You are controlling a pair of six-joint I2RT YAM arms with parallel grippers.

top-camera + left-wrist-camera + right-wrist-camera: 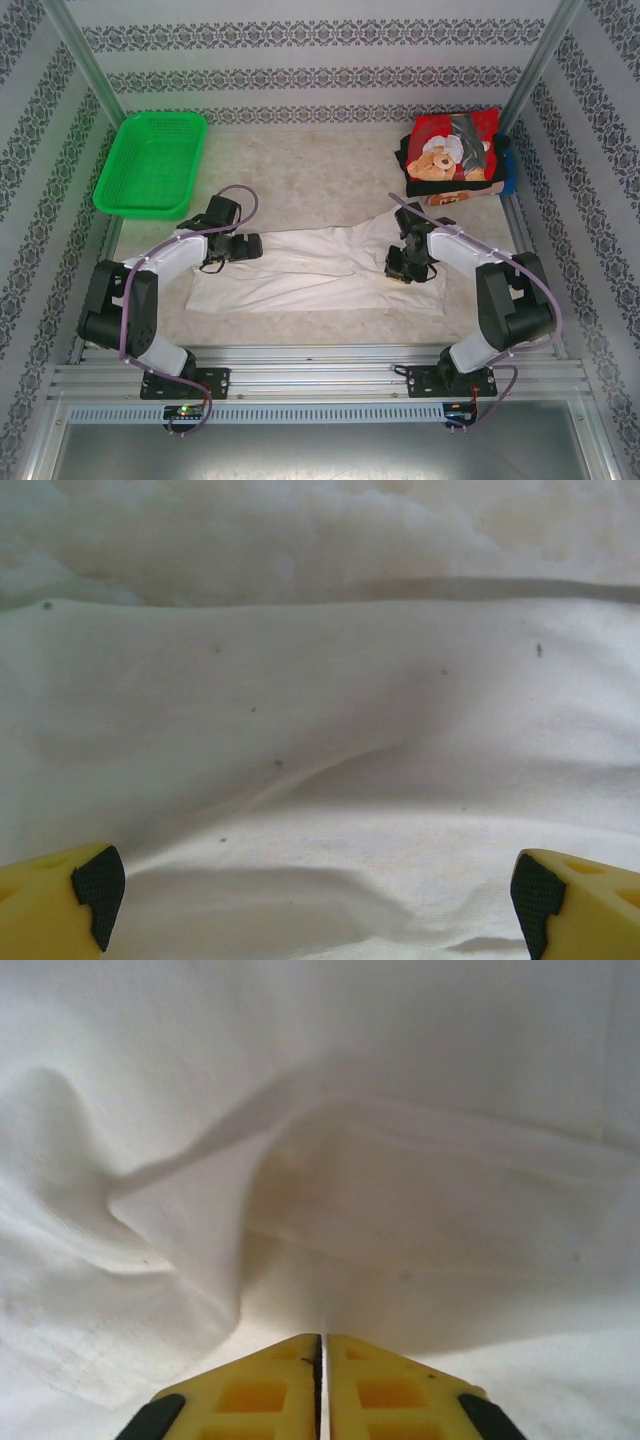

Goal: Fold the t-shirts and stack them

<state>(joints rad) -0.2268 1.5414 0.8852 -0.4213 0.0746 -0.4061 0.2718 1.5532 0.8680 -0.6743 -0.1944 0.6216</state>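
A large white t-shirt (310, 268) lies spread along the table's middle, wrinkled. My left gripper (250, 246) hovers low over its left part, open wide; in the left wrist view the yellow fingertips (95, 890) stand far apart over the cloth (320, 730). My right gripper (398, 268) is down on the shirt's right part. In the right wrist view its jaws (322, 1340) are pressed together with a raised fold of the white cloth (400, 1190) beyond the tips. A stack of folded t-shirts (455, 150), with a red teddy-bear one on top of black and blue, sits at the back right.
A green mesh basket (150, 165) stands at the back left, tilted against the wall. Patterned walls and metal posts enclose the table on three sides. Bare tabletop (320, 180) lies between the basket and the stack.
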